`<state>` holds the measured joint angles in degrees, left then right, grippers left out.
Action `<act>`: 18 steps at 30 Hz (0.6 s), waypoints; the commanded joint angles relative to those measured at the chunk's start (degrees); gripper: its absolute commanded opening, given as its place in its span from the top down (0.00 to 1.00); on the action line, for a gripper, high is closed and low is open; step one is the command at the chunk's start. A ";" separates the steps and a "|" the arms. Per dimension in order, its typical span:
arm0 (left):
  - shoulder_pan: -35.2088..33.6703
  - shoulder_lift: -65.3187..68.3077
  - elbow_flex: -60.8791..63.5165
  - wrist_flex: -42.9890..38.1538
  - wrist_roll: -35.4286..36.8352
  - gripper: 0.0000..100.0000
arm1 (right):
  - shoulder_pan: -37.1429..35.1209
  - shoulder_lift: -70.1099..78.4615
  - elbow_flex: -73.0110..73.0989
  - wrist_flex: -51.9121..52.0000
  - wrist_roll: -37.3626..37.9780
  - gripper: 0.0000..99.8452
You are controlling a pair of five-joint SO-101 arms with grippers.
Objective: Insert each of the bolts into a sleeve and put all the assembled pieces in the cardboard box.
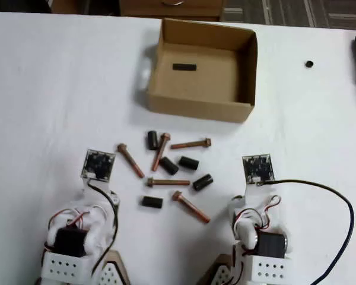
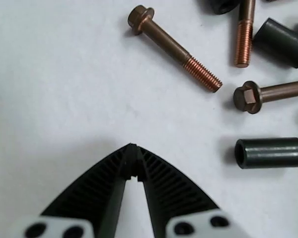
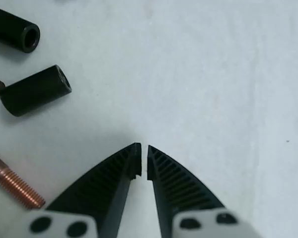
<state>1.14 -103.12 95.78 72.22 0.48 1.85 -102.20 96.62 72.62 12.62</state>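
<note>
Both tools are closed: the left tool (image 2: pixel 134 168) has its tips touching, the right tool (image 3: pixel 144 163) shows only a sliver between them. Most of the loose pieces lie on the white surface (image 1: pixel 47 89) between the arms, short of the box (image 1: pixel 196 110). Nearest the left tool, on its inner side, a matt black sleeve (image 2: pixel 270 152) lies flat and crosswise, bore open. A coppery, flange-headed bolt (image 2: pixel 174 47) slants beyond. The dark piece (image 1: pixel 184 67) in the box is perhaps a sleeve.

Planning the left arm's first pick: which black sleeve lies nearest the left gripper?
The lone sleeve beside the head of the horizontal bolt; every other sleeve lies farther from the left gripper.
</note>
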 commanded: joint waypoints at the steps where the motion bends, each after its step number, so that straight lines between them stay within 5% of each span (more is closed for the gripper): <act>1: -0.35 -1.41 1.19 -1.23 0.09 0.98 | -0.13 -0.66 0.35 0.13 -0.09 0.98; 9: -0.62 -1.41 0.40 -0.88 -0.09 0.98 | 0.22 -0.75 -0.35 -0.92 0.09 0.98; 18: -8.53 -1.41 -3.21 -0.97 -0.88 0.98 | 6.37 -0.40 -11.34 1.19 0.26 0.97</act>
<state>-5.45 -103.12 94.90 72.22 0.48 6.15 -102.29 89.05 73.58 12.62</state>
